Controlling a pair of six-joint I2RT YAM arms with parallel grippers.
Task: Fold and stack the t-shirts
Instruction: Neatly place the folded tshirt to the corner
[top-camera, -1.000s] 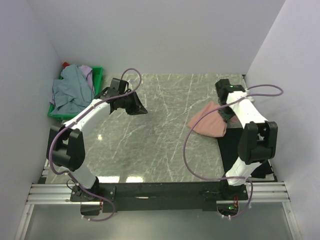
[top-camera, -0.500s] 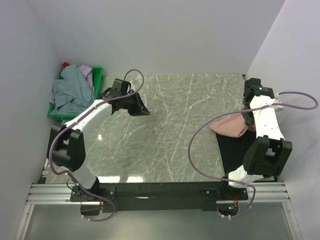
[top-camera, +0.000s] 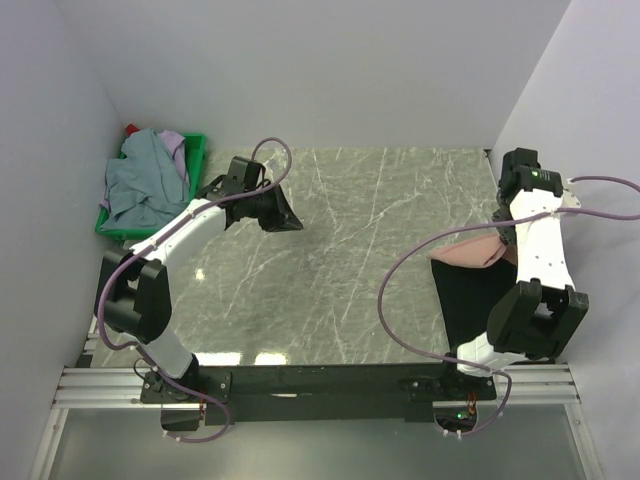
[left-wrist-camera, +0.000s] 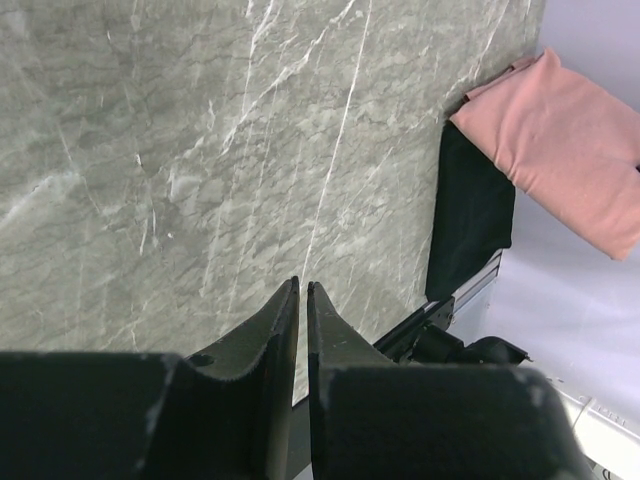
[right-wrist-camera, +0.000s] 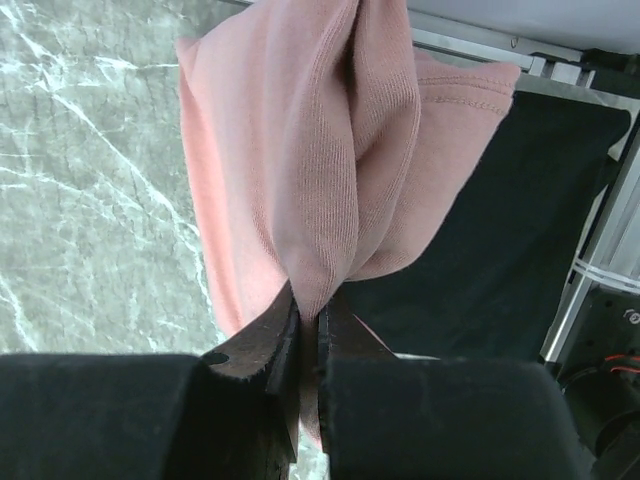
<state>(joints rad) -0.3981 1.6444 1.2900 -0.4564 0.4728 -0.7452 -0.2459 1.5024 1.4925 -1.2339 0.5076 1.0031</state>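
I count my two pincers, left pincer (left-wrist-camera: 302, 285) and right pincer (right-wrist-camera: 308, 305); four t-shirts: one salmon-pink (top-camera: 470, 252), one black (top-camera: 462, 305), one grey-blue (top-camera: 140, 185), one lavender (top-camera: 176, 143); one green crate (top-camera: 198, 150); one marble table (top-camera: 340, 260).

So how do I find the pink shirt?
Look at the grey marble table, then go to its right edge, where a flat black t-shirt lies. Over its far end the right end effector pinches a bunched salmon-pink t-shirt. It's the only pink cloth and the only one held up.
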